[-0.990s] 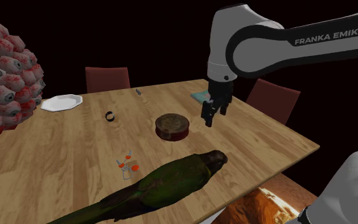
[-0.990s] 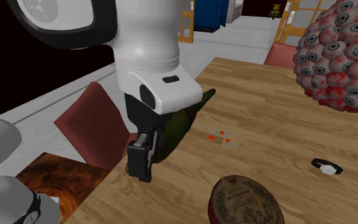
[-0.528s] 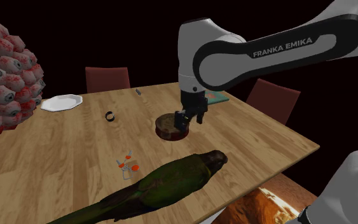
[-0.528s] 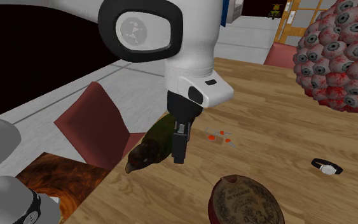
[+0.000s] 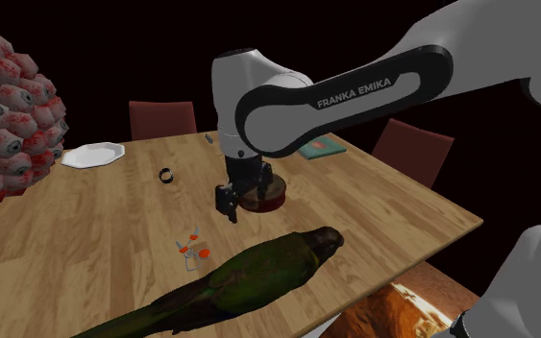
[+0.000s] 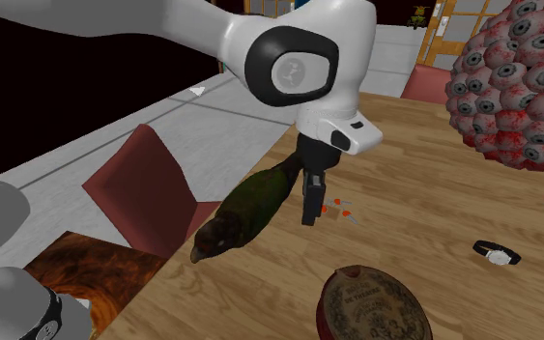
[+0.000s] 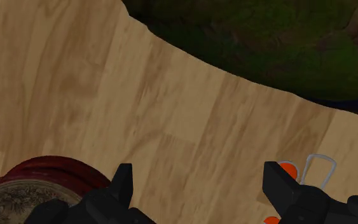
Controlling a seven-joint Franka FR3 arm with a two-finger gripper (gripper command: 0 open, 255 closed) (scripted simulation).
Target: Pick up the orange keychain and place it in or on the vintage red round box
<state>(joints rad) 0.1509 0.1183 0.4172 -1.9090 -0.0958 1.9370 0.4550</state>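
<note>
Beside one fingertip (image 7: 274, 177) of our gripper (image 7: 198, 173) lies the orange keychain (image 7: 289, 170), flat on the table (image 7: 107, 95); the red round box (image 7: 41, 181) sits beside the other. Our fingers stand wide, empty. Descending off-centre, we could pin its ring or nudge the green parrot (image 7: 266, 44).

I see an orange keychain (image 5: 194, 248), a dark red box (image 6: 366, 307) with an ornate brownish lid, a green parrot (image 5: 254, 272), and a pale wood-grain worktop (image 5: 86, 221).
</note>
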